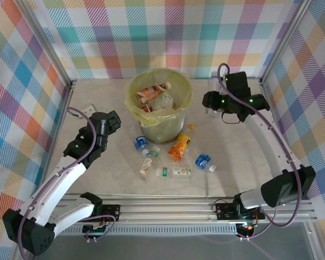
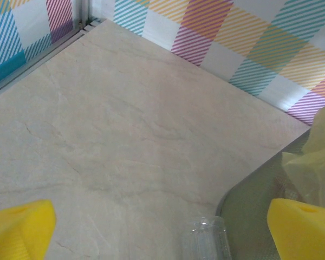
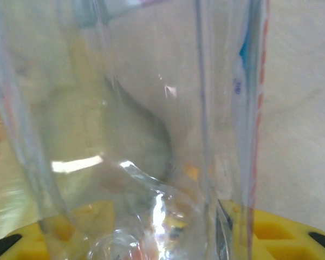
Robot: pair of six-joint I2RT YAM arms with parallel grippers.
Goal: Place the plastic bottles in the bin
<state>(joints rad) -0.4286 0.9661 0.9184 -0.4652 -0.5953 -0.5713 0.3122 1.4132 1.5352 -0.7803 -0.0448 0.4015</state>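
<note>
Pale marbled tabletop (image 1: pixel 249 162), plaid walls. The right gripper (image 1: pixel 209 108) is clamped on a clear plastic bottle (image 3: pixel 151 108), with the round translucent bin (image 1: pixel 162 127), lined in yellow-green plastic, just to its left. The left gripper (image 2: pixel 162 230) stands wide apart, the bin beside its right finger.
</note>
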